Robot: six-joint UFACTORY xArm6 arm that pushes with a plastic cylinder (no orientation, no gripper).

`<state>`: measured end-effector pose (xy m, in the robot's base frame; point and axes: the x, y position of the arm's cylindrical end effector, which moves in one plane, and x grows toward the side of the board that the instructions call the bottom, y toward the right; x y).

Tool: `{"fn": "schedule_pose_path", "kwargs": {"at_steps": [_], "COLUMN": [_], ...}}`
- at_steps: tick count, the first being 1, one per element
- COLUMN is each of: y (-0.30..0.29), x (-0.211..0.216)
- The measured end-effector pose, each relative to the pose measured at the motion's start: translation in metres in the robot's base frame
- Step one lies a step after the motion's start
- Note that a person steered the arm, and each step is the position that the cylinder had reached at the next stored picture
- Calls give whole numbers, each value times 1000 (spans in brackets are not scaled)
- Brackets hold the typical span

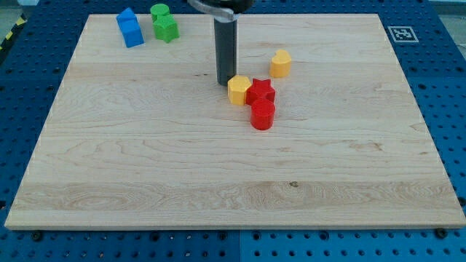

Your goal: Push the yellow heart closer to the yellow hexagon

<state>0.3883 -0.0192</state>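
Observation:
The yellow heart lies right of the board's middle, toward the view's top. The yellow hexagon lies lower and to its left, touching a red star. A red cylinder sits just below the star. My tip is at the hexagon's upper left edge, touching or nearly touching it. The heart is about a block's width to the upper right of the hexagon and well right of my tip.
Two blue blocks and two green blocks sit close together at the board's top left. A fiducial marker is at the board's top right corner. The wooden board lies on a blue perforated table.

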Motion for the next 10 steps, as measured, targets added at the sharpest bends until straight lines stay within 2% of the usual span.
{"fn": "schedule_pose_path", "kwargs": {"at_steps": [1, 3, 4, 5, 6, 7, 8, 9, 10], "y": [-19, -41, -22, 27, 109, 165, 165, 149, 127], "x": [-4, -84, -110, -120, -118, -95, -59, -46, -54]}}
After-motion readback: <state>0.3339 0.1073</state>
